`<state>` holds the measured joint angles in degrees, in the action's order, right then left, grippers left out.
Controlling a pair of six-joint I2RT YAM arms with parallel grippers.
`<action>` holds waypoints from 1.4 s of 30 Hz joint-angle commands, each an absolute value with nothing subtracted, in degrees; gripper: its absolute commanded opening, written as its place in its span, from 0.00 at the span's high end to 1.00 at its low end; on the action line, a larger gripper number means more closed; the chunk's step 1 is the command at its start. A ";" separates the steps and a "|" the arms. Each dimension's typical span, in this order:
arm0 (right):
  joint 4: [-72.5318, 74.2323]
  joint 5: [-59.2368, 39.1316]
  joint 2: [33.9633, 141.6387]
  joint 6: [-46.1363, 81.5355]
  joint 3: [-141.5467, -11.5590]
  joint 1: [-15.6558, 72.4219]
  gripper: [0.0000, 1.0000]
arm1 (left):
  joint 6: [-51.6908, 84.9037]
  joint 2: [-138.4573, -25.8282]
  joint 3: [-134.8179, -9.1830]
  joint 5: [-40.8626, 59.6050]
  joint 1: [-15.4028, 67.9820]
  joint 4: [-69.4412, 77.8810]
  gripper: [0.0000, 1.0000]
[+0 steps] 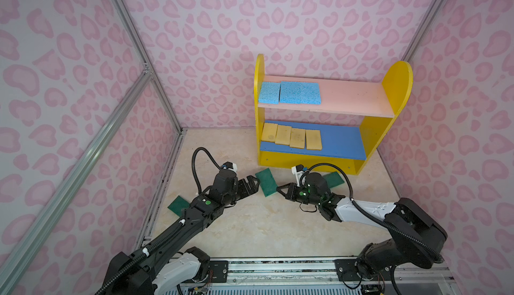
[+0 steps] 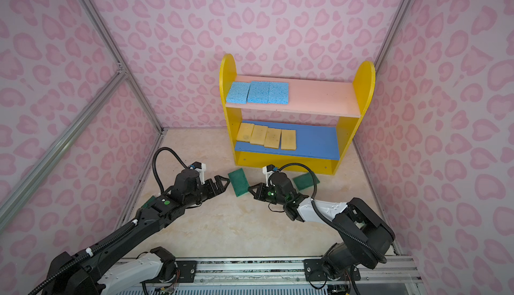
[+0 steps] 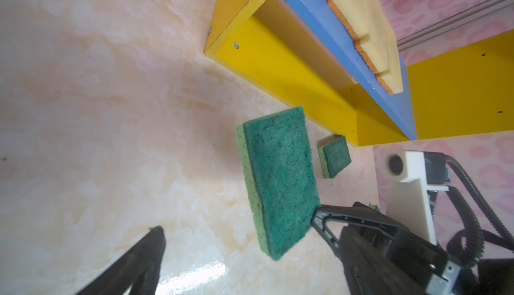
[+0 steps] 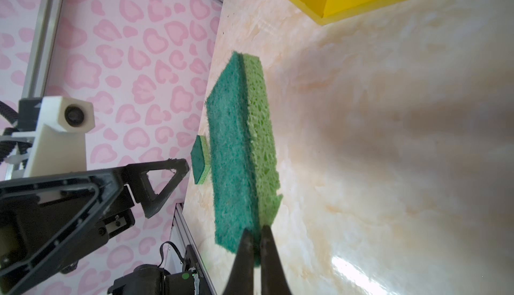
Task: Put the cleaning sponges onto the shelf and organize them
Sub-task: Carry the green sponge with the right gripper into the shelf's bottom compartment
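My right gripper [image 4: 257, 232] is shut on one end of a dark green sponge [image 4: 239, 151], holding it a little above the marble floor in front of the shelf [image 1: 397, 85]. In both top views this sponge [image 1: 266, 182] [image 2: 239, 182] hangs between the two arms. My left gripper [image 1: 253, 186] stands open just left of it, with nothing between the fingers [image 3: 155, 238]. A second green sponge [image 1: 333, 179] lies by the shelf base, and a third [image 1: 178, 206] is partly hidden under the left arm. Three blue sponges [image 1: 289, 92] sit on the pink board, and several yellow sponges [image 1: 290, 137] on the blue board.
Pink patterned walls [image 1: 211, 57] close in the floor on three sides. An aluminium frame post [image 1: 164, 168] runs along the left edge of the floor. The arms' mounting rail [image 1: 278, 268] lies along the front. The shelf stands against the back wall, right of centre.
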<state>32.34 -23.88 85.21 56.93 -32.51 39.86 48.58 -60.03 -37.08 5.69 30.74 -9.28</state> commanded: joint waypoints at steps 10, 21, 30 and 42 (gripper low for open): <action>54.54 -17.18 92.84 69.34 -28.88 34.86 1.00 | 46.53 -55.02 -33.02 0.75 30.25 -12.81 0.02; 70.09 -17.28 110.94 78.52 -35.50 33.00 1.00 | 44.10 -51.28 -28.27 3.31 25.73 -13.97 0.02; 72.83 -14.26 118.78 83.03 -40.63 31.78 1.00 | 42.57 -50.42 -26.99 4.69 23.93 -14.15 0.02; 64.14 -12.37 122.19 81.22 -48.13 31.29 1.00 | 41.13 -51.55 -27.43 5.00 23.21 -14.16 0.02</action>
